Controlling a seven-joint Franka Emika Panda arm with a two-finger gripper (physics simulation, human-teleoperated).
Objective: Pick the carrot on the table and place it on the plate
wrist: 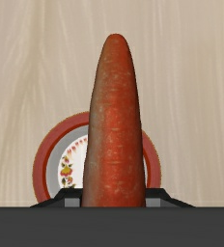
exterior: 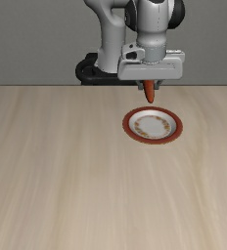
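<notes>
High over table (exterior: 47,166), near plate (exterior: 152,125): grips carrot (exterior: 149,95) tip-down, gripper (exterior: 150,84) jaws clamped on it; risks tipping it off rim if released off-centre.

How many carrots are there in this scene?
1. The carrot hangs tip-down in the gripper, above the plate. The arm might hide something behind it.

- The arm (exterior: 113,34) rises upright, then bends forward, its last link pointing straight down.
- The gripper (exterior: 150,84) hangs well up in the air, fingers closed from both sides on the carrot (exterior: 150,95).
</notes>
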